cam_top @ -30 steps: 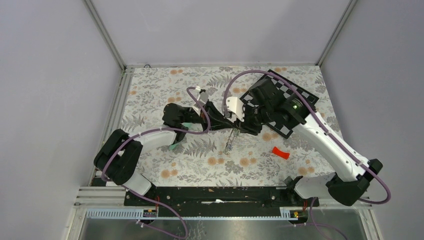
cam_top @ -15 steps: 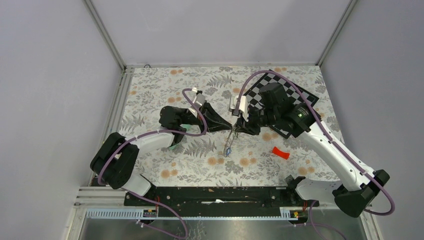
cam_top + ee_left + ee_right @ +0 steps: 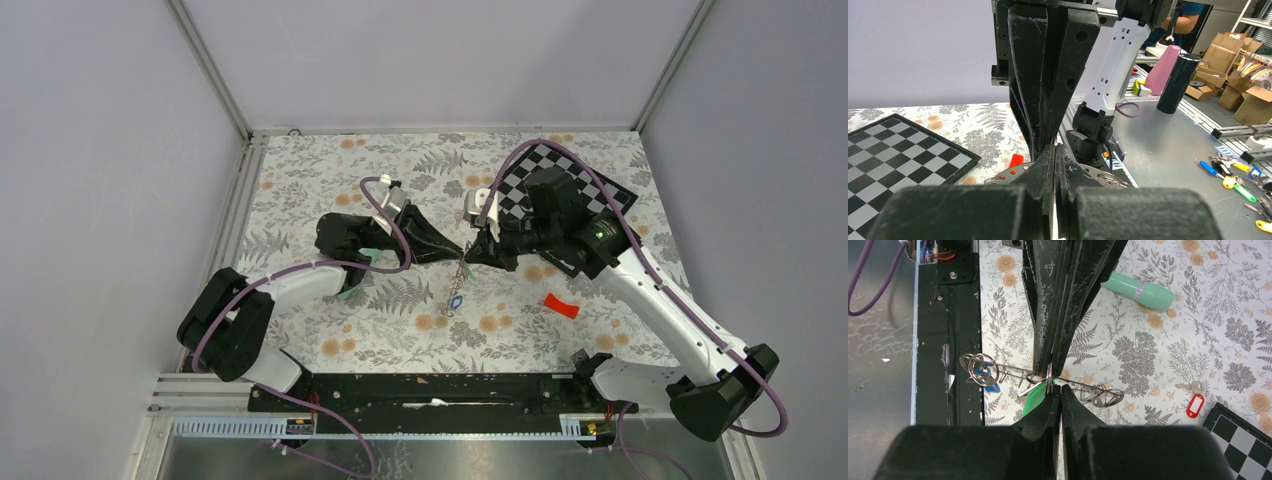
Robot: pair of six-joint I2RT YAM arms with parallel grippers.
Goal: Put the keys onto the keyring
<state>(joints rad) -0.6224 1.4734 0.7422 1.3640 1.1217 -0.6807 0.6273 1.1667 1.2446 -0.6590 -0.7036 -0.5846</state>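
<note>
My two grippers meet tip to tip over the middle of the floral table. The left gripper [image 3: 455,250] [image 3: 1055,150] is shut on the thin metal keyring [image 3: 1049,374], seen edge-on. My right gripper [image 3: 472,255] [image 3: 1060,390] is shut too; the ring touches its left fingertip, and I cannot tell whether anything is pinched. A chain with wire loops [image 3: 1108,397] hangs below, carrying a green-tagged key [image 3: 1035,396] and a blue-tagged key [image 3: 989,381] [image 3: 456,300]. A red-tagged key [image 3: 1195,404] lies loose on the table.
A mint-green tube [image 3: 1139,290] lies on the table, partly under the left arm [image 3: 347,293]. A curved red plastic piece [image 3: 562,306] sits to the right of the grippers. A checkerboard [image 3: 530,165] is at the back right. The black base rail [image 3: 430,390] runs along the near edge.
The right gripper has moved slightly to the left and closed its jaws. The left gripper shifted slightly left. The chain with the blue tag now hangs lower between the two tips.
</note>
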